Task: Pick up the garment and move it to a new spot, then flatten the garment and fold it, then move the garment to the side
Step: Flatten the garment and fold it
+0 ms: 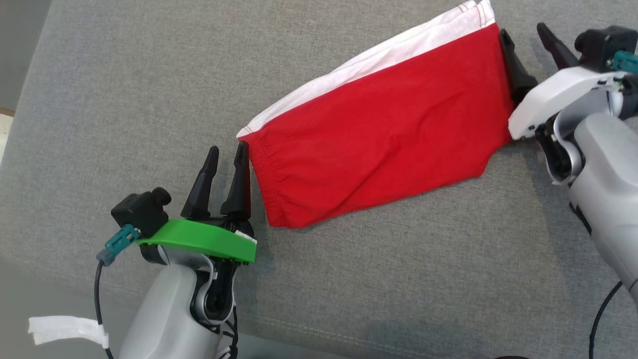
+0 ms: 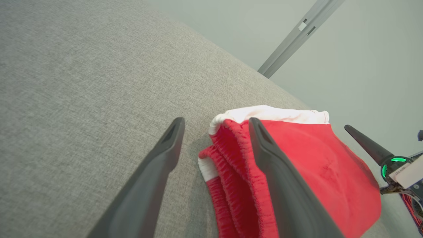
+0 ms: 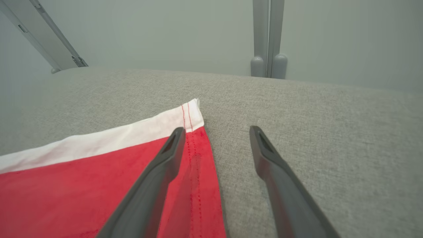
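Both left gripper (image 1: pixel 228 148) and right gripper (image 1: pixel 522 30) gape empty, flanking folded red-and-white fabric shorts (image 1: pixel 379 134); a snagged hem could unfold them.

Bright, even light, soft shadows on the grey cushion (image 1: pixel 149 99); wrist views bend at edges, near fingers (image 2: pixel 142 198) blurred.
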You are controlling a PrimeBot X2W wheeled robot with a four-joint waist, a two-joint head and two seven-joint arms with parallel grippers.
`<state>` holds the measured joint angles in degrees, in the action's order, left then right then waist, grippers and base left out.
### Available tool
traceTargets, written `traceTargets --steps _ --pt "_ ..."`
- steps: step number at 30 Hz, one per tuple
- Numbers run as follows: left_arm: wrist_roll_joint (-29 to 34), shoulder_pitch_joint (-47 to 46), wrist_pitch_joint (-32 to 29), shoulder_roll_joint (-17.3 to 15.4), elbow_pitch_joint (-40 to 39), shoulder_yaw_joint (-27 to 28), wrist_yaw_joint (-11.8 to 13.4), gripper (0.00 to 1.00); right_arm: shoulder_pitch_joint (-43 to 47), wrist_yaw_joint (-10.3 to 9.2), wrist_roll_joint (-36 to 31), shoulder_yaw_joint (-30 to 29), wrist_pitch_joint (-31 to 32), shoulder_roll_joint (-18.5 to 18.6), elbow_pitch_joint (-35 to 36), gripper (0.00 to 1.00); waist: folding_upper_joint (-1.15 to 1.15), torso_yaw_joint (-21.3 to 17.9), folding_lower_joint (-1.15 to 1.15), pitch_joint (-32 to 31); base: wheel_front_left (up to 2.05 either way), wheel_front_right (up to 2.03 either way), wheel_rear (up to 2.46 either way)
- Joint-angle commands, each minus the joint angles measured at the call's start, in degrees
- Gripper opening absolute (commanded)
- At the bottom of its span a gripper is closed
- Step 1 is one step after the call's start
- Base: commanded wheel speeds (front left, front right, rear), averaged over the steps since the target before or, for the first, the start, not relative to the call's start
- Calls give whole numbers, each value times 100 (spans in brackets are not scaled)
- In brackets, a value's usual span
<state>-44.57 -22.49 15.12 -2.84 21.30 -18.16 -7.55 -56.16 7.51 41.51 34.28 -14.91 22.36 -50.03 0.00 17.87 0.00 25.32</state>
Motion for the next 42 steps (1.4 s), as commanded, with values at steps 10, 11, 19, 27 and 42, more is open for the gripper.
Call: traceTargets --steps 10,11,19,27,42 --pt "182 373 -1 -16 -218 65 16 100 780 -6 596 530 150 49 160 100 0 -80 0 -241 0 0 0" --pt "182 373 -1 -16 -218 65 16 100 780 -6 596 530 150 49 160 100 0 -80 0 -241 0 0 0" --pt "229 426 -2 -15 -278 64 16 100 655 -6 499 736 479 -117 -542 49 0 52 0 -322 0 0 0" --pt "308 568 -2 -15 -253 136 15 100 731 -5 707 699 298 -287 -797 0 0 12 0 -560 0 0 0" --pt "583 1073 -2 -16 -193 282 16 100 1857 -8 1212 -212 -29 -199 -260 0 0 -732 0 -1479 0 0 0"
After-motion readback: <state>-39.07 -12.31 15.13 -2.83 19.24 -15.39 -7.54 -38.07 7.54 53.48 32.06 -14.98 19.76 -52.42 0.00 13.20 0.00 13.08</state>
